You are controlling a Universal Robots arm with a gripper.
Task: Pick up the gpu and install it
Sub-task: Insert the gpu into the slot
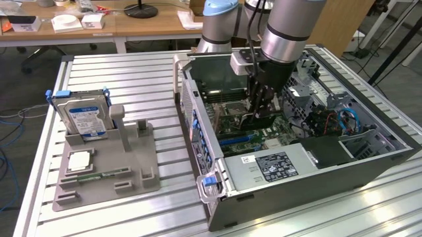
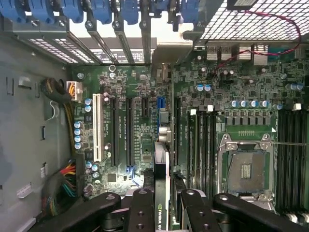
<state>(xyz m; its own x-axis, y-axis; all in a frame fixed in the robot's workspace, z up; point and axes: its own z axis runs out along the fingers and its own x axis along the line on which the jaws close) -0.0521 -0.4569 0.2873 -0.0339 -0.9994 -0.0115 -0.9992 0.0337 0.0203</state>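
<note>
The gpu (image 2: 161, 166) shows edge-on in the wrist view, a thin card with a green logo strip, and my gripper (image 2: 162, 195) is shut on it with a black finger (image 2: 141, 208) on each side. In the exterior view the gripper (image 1: 259, 116) reaches down into the open computer case (image 1: 369, 158) with the dark gpu (image 1: 265, 122) at its tip, just over the motherboard (image 1: 231, 116). The card runs parallel to the long black expansion slots (image 2: 129, 128) and lies between them and the memory slots (image 2: 205, 140). I cannot tell whether it touches the board.
Blue slot latches (image 2: 72, 9) line the case's rear wall. The bare CPU socket (image 2: 246, 166) lies beside the memory slots. A power supply (image 1: 270, 165) fills the case's near end. On the exterior view's left, a grey holder (image 1: 138, 163) carries a hard drive (image 1: 82, 116), a chip (image 1: 79, 160) and a memory stick (image 1: 99, 175).
</note>
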